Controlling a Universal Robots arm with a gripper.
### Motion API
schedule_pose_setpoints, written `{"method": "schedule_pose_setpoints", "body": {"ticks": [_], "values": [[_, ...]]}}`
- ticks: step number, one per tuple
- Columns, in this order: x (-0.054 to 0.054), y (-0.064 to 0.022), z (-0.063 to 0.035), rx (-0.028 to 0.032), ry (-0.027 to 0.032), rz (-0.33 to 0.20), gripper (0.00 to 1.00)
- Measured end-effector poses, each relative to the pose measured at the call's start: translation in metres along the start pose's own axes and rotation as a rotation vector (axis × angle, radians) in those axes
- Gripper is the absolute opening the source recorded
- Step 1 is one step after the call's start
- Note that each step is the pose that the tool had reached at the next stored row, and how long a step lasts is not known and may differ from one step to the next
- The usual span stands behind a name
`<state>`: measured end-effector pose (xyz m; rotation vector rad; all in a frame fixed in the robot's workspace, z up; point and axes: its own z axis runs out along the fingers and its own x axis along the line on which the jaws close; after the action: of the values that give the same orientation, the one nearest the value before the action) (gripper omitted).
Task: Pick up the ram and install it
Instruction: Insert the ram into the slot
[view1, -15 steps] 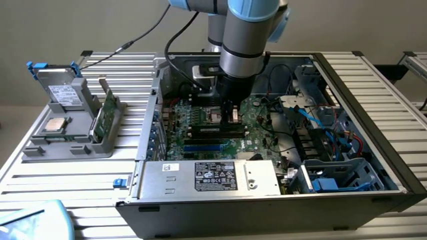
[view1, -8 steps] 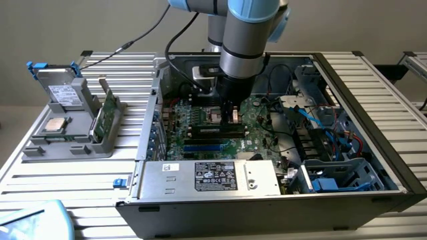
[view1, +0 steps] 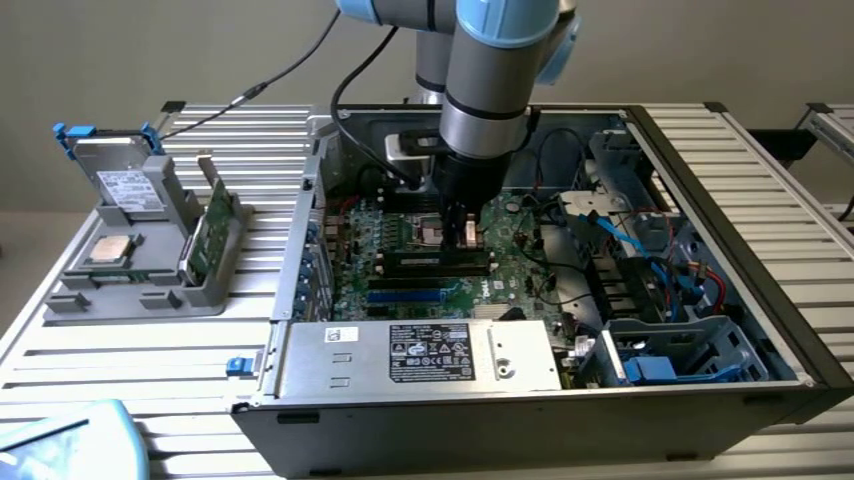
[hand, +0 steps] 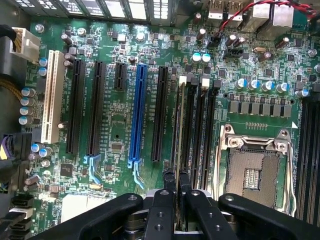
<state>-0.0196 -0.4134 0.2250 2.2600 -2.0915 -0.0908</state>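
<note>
The ram (hand: 179, 125) shows edge-on in the wrist view as a thin strip running away from the fingers. It lies in line with the first black memory slot (hand: 192, 125), the one with white latches, beside the CPU socket (hand: 252, 172). My gripper (hand: 176, 176) is shut on the ram's near end, with both black fingertips (hand: 169, 176) pressed against it. In the exterior view my gripper (view1: 465, 238) reaches down into the open computer case (view1: 747, 250), just above the motherboard (view1: 400, 225) and its black memory slots (view1: 427, 262). Whether the ram is seated in the slot I cannot tell.
A grey holder (view1: 134, 290) on the exterior view's left carries a hard drive (view1: 127, 185), a CPU (view1: 107, 250) and an upright green card (view1: 203, 235). The silver power supply (view1: 414, 355) spans the case front. Blue and red cables (view1: 667, 260) crowd the right. Expansion slots (hand: 137, 115) lie beside the memory slots.
</note>
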Motion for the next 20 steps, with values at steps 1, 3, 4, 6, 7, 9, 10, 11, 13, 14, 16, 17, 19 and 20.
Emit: {"method": "schedule_pose_setpoints", "body": {"ticks": [1,3,4,6,7,9,10,11,13,14,16,17,19,20], "values": [[0.0,-0.0001,0.0001,0.0,-0.0002,0.0,0.14],[0.0,-0.0004,0.0003,0.0001,-0.0006,0.0,0.14],[0.0,-0.0005,0.0004,0.0001,-0.0008,0.0,0.14],[0.0,-0.0006,0.0006,0.0001,-0.001,0.0,0.14],[0.0,-0.0006,0.0006,0.0,-0.001,0.0,0.14],[0.0,-0.0006,0.0008,0.0001,-0.0011,0.001,0.14],[0.0,-0.0007,0.001,0.0002,-0.0012,0.001,0.14],[0.0,-0.0007,0.0011,0.0002,-0.0013,0.002,0.14],[0.0,-0.0007,0.0014,0.0001,-0.0015,0.005,0.14],[0.0,-0.0007,0.0016,0.0001,-0.0016,0.006,0.14],[0.0,-0.0007,0.002,0.0001,-0.0018,0.009,0.14],[0.0,-0.0007,0.0021,0.0001,-0.0018,0.01,0.14],[0.0,-0.0007,0.0022,0.0,-0.0018,0.011,0.14],[0.0,-0.0008,0.0023,0.0001,-0.002,0.012,0.14]]}}
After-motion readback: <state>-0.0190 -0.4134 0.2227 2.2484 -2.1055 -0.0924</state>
